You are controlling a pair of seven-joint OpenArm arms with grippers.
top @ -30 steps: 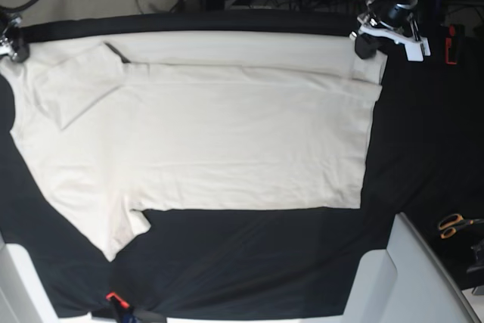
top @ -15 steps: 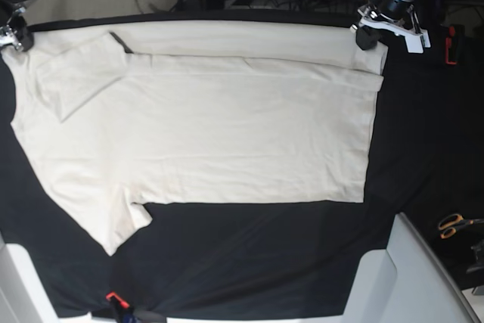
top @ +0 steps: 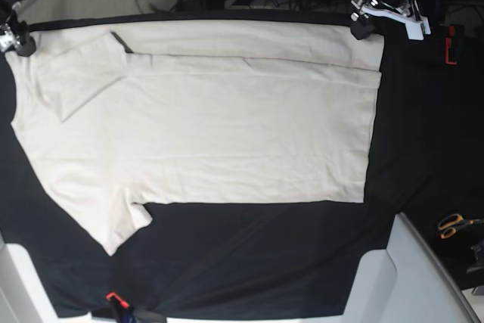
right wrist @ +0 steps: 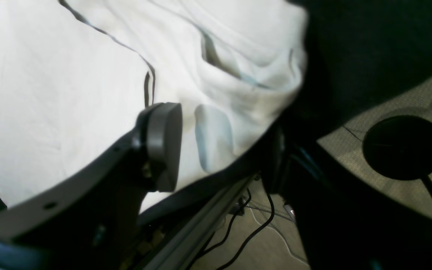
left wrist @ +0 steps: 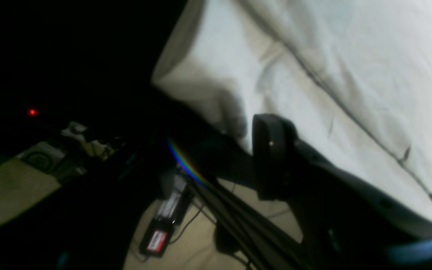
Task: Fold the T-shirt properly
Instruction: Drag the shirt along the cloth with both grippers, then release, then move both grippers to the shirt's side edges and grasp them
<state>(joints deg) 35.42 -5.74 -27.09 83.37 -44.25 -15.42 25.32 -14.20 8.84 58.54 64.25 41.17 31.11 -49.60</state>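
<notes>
Scene: A cream T-shirt (top: 204, 122) lies spread across the black-clothed counter (top: 265, 255), filling the upper and middle of the base view, its far long edge folded in as a narrow band along the top.
Left tool (top: 363, 22): at the upper right of the base view, right at the shirt's far corner; the wrist view shows its jaws parted and the cloth lying beyond one pad (left wrist: 272, 157), nothing pinched between them.
Right tool (top: 17, 41): at the upper left edge of the base view, at the shirt's shoulder corner; in its wrist view one pad (right wrist: 163, 144) stands apart from the puckered cloth, so it reads as released.
Risk: the folded band sits at the counter's far edge, so a corner could slide off toward the cables and floor seen below.
Cause: a tool pulling away while snagging loose fabric, judging by the rumpled corners in both wrist views.
Second risk: the tucked sleeve (top: 76, 85) at upper left looks skewed, and could leave later folds lopsided.
Untouched: scissors (top: 454, 225) at the lower right, well apart.
</notes>
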